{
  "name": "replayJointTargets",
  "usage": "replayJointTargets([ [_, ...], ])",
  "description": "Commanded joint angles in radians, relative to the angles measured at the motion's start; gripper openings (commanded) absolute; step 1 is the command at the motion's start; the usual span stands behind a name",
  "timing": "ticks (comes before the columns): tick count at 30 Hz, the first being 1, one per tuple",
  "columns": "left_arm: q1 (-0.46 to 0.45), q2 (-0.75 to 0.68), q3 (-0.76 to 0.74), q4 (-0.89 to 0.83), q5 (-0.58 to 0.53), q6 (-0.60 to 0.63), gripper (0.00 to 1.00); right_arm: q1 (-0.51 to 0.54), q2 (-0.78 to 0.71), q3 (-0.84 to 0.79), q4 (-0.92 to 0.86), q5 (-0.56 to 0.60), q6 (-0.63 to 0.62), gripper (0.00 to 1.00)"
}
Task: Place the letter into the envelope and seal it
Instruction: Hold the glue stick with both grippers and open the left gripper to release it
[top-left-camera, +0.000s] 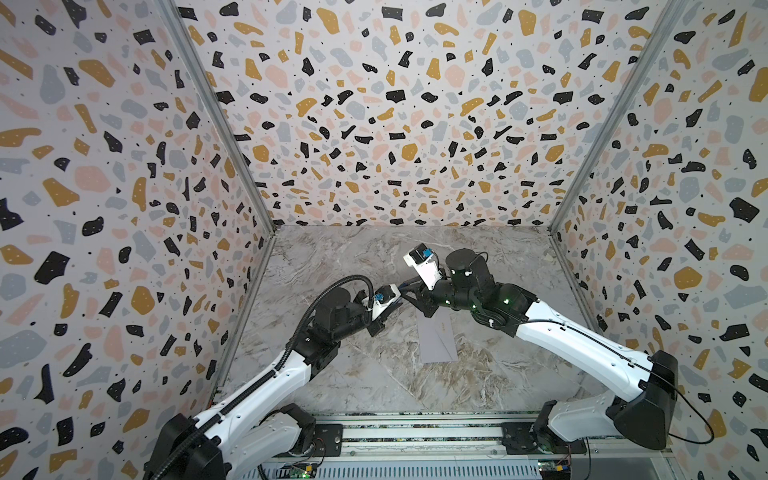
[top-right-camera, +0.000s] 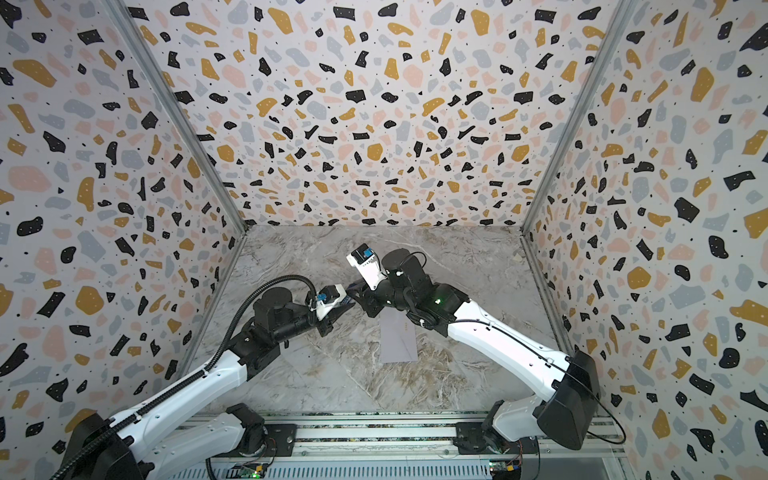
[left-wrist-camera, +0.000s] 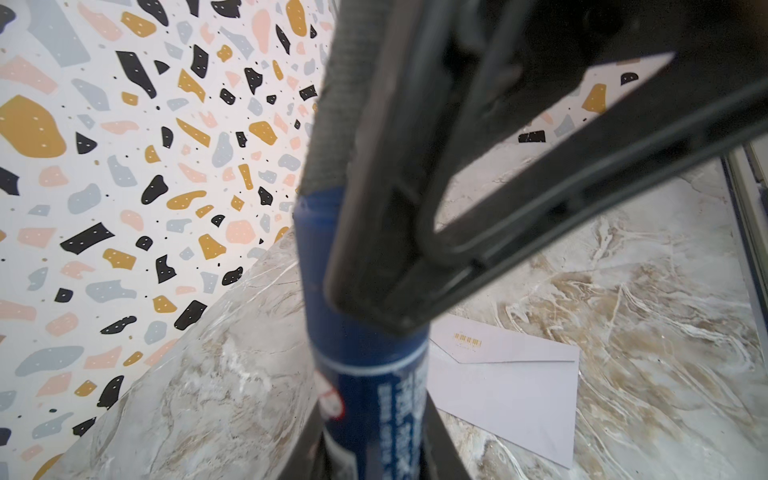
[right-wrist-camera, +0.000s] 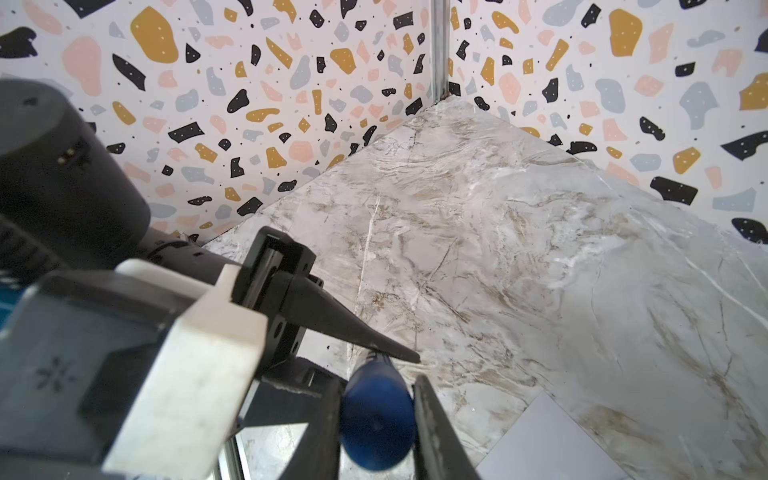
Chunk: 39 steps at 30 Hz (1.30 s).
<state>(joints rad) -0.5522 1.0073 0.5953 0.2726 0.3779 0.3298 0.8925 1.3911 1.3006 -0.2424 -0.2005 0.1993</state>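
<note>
Progress: envelope (top-left-camera: 438, 340) flat on tabletop (top-left-camera: 332, 374), flap folded down. letter not visible, likely already inside. Sealing looks not yet done. Both arms raised just beyond envelope's far end, facing each other. left hand (top-left-camera: 397, 300) and right hand (right-wrist-camera: 376, 399) clamp opposite ends of blue glue stick (left-wrist-camera: 365, 374), probably uncapping.

three terrazzo-print walls close the cell: a back wall (top-left-camera: 411, 124) and two side walls (top-left-camera: 104, 208), speckled black, ochre, pink and grey on white. metal corner posts (top-left-camera: 222, 124) join them. the floor (top-left-camera: 353, 257) is grey-beige marble-look, evenly lit. an aluminium rail (top-left-camera: 415, 432) runs along the near edge.
</note>
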Motion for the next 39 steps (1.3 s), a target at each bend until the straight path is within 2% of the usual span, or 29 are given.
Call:
replayJointTargets([
  [1,-0.012,-0.042,0.017,0.323,-0.046,-0.084,0.00,0.010,0.047,0.004,-0.078,0.056,0.127,0.06],
  [3,-0.012,-0.033,0.021,0.318,-0.043,-0.085,0.00,0.014,0.049,0.004,-0.064,0.045,0.141,0.07],
  [7,-0.012,-0.024,0.022,0.312,-0.017,-0.087,0.00,0.015,0.044,0.002,-0.042,0.023,0.131,0.19],
  [8,-0.012,-0.022,0.023,0.308,-0.005,-0.091,0.00,0.013,0.036,0.002,-0.033,0.020,0.115,0.25],
  [13,-0.011,-0.006,0.031,0.265,0.062,-0.106,0.00,-0.003,-0.056,-0.017,0.015,-0.007,-0.029,0.74],
  [17,-0.012,-0.006,0.015,0.279,0.087,-0.160,0.00,-0.050,-0.199,-0.111,0.113,-0.047,-0.136,0.99],
  [21,-0.012,-0.017,-0.007,0.328,0.098,-0.262,0.00,-0.145,-0.364,-0.271,0.279,-0.121,-0.124,0.99],
  [26,-0.013,-0.026,-0.019,0.374,0.011,-0.502,0.00,-0.171,-0.477,-0.412,0.459,0.042,0.074,0.92],
  [28,-0.016,-0.025,-0.007,0.345,-0.034,-0.565,0.00,-0.170,-0.483,-0.437,0.486,0.095,0.198,0.89],
  [30,-0.026,-0.026,-0.001,0.323,-0.066,-0.595,0.00,-0.155,-0.468,-0.436,0.492,0.117,0.265,0.88],
  [35,-0.051,-0.016,0.038,0.220,-0.131,-0.603,0.00,-0.036,-0.384,-0.356,0.435,0.301,0.288,0.86],
  [39,-0.064,0.009,0.080,0.139,-0.152,-0.603,0.00,0.004,-0.297,-0.283,0.390,0.361,0.333,0.83],
])
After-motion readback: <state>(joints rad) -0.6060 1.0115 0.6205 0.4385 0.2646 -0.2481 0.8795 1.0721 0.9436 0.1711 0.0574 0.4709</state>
